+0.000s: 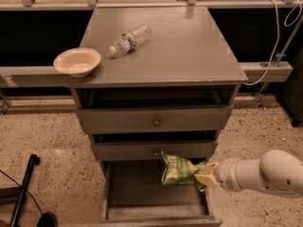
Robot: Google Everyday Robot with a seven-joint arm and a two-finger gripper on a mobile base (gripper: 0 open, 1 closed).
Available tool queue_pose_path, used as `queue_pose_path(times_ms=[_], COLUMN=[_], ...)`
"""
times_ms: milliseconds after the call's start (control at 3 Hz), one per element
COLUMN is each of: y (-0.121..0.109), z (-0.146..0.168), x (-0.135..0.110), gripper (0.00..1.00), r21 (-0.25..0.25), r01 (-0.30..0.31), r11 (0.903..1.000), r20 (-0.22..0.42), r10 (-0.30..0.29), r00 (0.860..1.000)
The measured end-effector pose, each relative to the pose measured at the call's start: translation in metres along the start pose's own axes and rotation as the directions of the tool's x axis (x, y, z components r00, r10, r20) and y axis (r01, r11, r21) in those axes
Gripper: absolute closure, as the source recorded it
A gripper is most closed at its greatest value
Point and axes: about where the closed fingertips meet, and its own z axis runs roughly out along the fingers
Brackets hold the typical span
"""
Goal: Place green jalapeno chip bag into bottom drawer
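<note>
The green jalapeno chip bag (176, 170) hangs over the right side of the open bottom drawer (142, 188), just below the middle drawer's front. My gripper (203, 175) comes in from the right on a white arm and is shut on the bag's right end. The bag is held above the drawer's floor, tilted a little. The bottom drawer is pulled out toward the camera, a wide grey tray with plain walls.
A clear plastic bottle (130, 39) lies on the grey cabinet top (189, 51). A cream bowl (77, 62) sits at its left edge. Two shallower knobbed drawers (155, 122) are above. A black pole (23, 188) leans at the left on the speckled floor.
</note>
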Motion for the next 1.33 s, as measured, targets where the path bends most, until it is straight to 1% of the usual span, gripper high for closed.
queue_pose_path(times_ms=[333,667,1000,1333], y=[-0.014,-0.024,-0.039,-0.055], z=[0.073,0.150,0.199,0.228], x=[0.034,0.087,0.134,0.162], gripper=[1.00,1.00,1.00,0.82], r21=[-0.008,0.010,0.034,0.062], r01=[0.039,0.064,0.060,0.016], r11=[0.9992,0.9979,0.9976,0.9979], r20=[0.009,-0.028,-0.085,-0.087], r10=[-0.039,-0.063,-0.057,-0.011], r00=[0.999,0.998,0.995,0.996])
